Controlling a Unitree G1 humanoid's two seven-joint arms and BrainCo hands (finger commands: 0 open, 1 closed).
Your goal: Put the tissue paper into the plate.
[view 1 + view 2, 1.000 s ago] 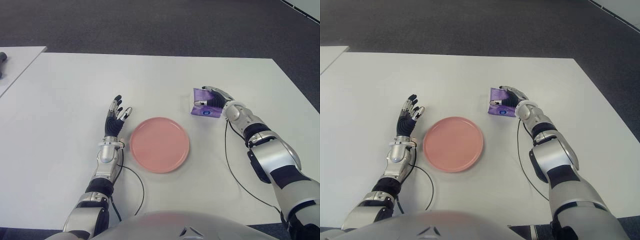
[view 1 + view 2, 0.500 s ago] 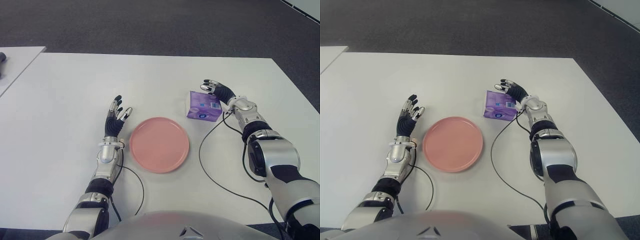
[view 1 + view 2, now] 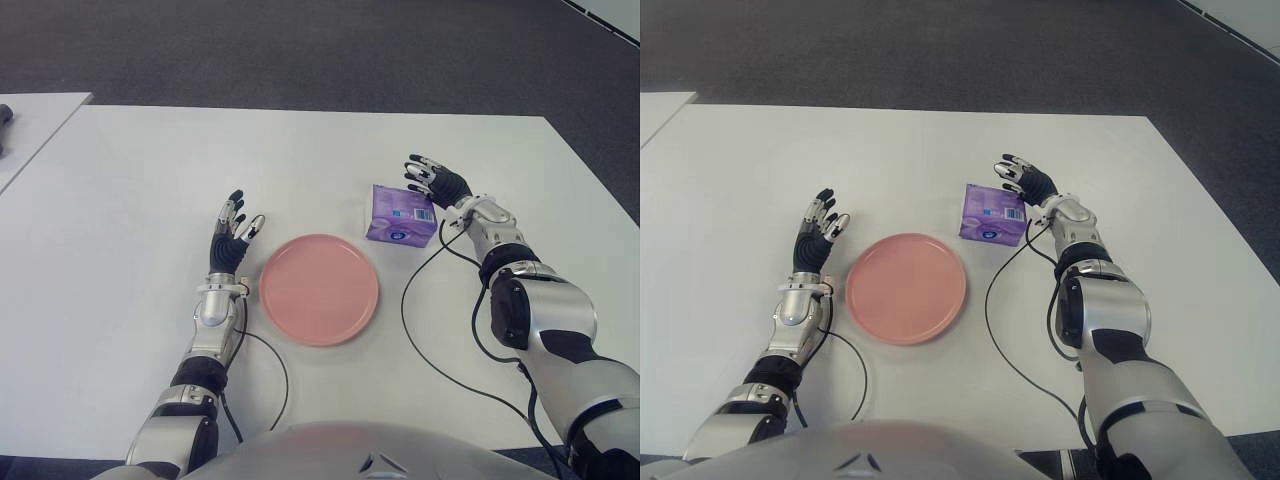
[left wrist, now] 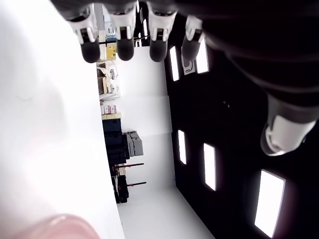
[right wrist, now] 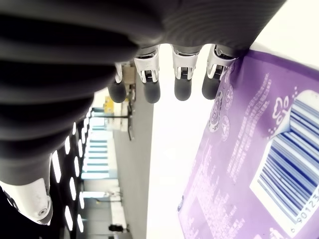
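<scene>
The purple tissue pack (image 3: 402,214) lies on the desk (image 3: 140,180) beside the right hand (image 3: 440,184), whose fingers are spread, holding nothing. The left hand (image 3: 232,233), also spread, shows left of the pink plate (image 3: 319,289).

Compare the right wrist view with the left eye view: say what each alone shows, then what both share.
Only the right wrist view shows up close the barcode printed on the pack. Only the left eye view shows the pink plate and the idle left hand left of the plate. Both show the open right hand beside the purple tissue pack.
</scene>
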